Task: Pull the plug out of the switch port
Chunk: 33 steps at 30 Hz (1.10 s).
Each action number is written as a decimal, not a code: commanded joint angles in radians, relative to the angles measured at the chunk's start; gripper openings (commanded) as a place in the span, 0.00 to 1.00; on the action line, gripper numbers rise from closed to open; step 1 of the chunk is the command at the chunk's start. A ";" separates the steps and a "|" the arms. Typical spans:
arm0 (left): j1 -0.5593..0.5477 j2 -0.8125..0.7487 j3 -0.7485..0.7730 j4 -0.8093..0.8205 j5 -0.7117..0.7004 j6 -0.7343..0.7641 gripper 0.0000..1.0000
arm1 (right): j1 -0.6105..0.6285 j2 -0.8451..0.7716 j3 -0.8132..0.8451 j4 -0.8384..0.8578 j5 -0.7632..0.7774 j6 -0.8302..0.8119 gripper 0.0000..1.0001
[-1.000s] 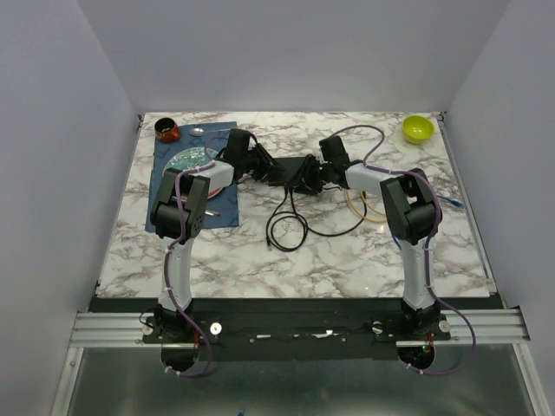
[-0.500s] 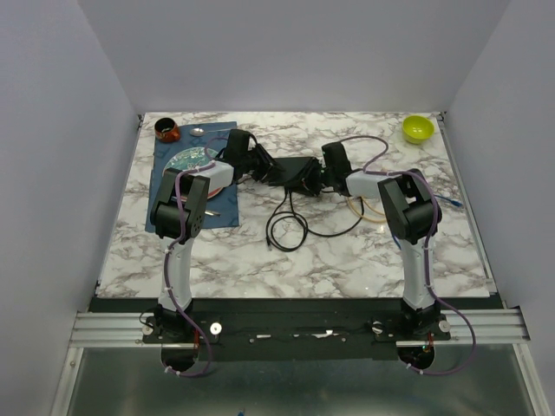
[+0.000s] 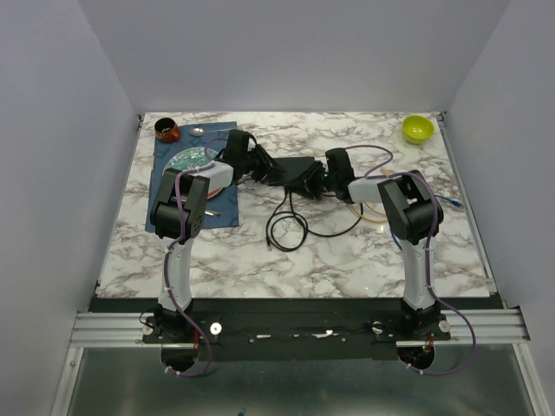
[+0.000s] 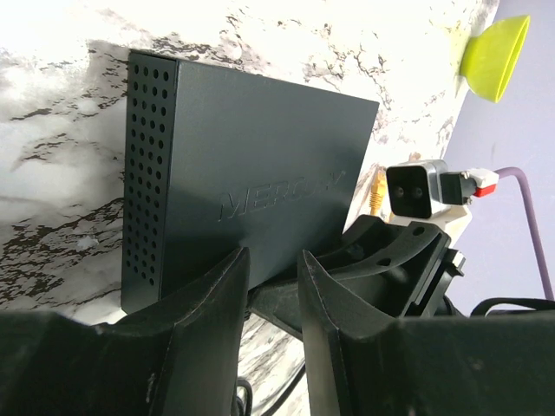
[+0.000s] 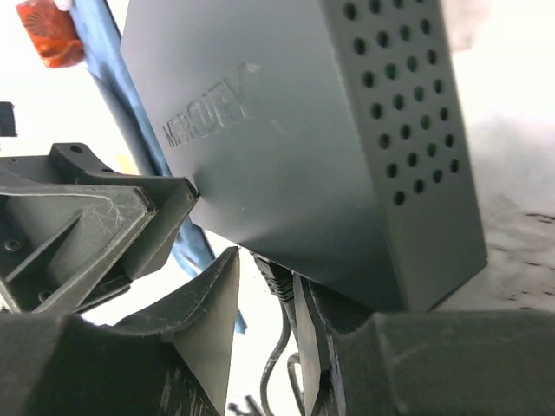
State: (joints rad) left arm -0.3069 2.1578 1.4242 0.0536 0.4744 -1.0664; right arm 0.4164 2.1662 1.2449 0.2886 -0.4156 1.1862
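The switch (image 3: 293, 165) lies flat on the marble counter (image 3: 260, 251), a little behind its middle, between the two arms. Its plain dark top faces up and a perforated short side shows in each wrist view. The left pincer (image 4: 273, 260) comes at the switch from the left end. Its fingers (image 4: 208, 303) stand a narrow gap apart with their tips at the box's edge, and one tip touches a corner of the box in the right wrist view. I cannot tell whether they actually clamp the switch. The right pincer (image 5: 266, 264) is at the near long edge on the other side. The black plug (image 5: 272, 276) sits in that edge, directly between the pincer's fingers (image 5: 212, 312). They are close on either side of it, with a sliver of light counter showing beside one finger, so I cannot tell whether they pinch the plug. The plug is seated in its port, and its black cable (image 3: 286, 227) runs toward the arms' bases and curls into a loose loop on the counter. A pale yellow cable (image 3: 364, 212) lies under the right arm. A blue mat (image 3: 173, 208) covers the far left of the counter, with a round plate (image 3: 189, 159) and a small orange-red cup (image 3: 167, 132) on it. A lime-green bowl (image 3: 417, 129) stands in the far right corner, well apart from the switch.
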 commanded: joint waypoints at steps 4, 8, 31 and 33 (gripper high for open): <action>0.006 -0.009 -0.033 -0.070 0.003 0.016 0.44 | -0.019 0.004 -0.022 0.000 0.041 0.049 0.37; 0.006 -0.007 -0.034 -0.067 0.003 0.014 0.44 | -0.027 0.006 -0.018 -0.017 0.040 0.050 0.36; 0.006 -0.013 -0.042 -0.058 0.006 0.010 0.44 | -0.030 0.021 0.004 -0.014 0.035 0.047 0.03; 0.006 -0.018 -0.044 -0.058 0.006 0.010 0.44 | -0.030 0.018 0.004 -0.019 0.034 0.029 0.01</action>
State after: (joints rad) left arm -0.3050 2.1525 1.4113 0.0624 0.4835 -1.0672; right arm 0.3969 2.1666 1.2369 0.2897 -0.4129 1.2377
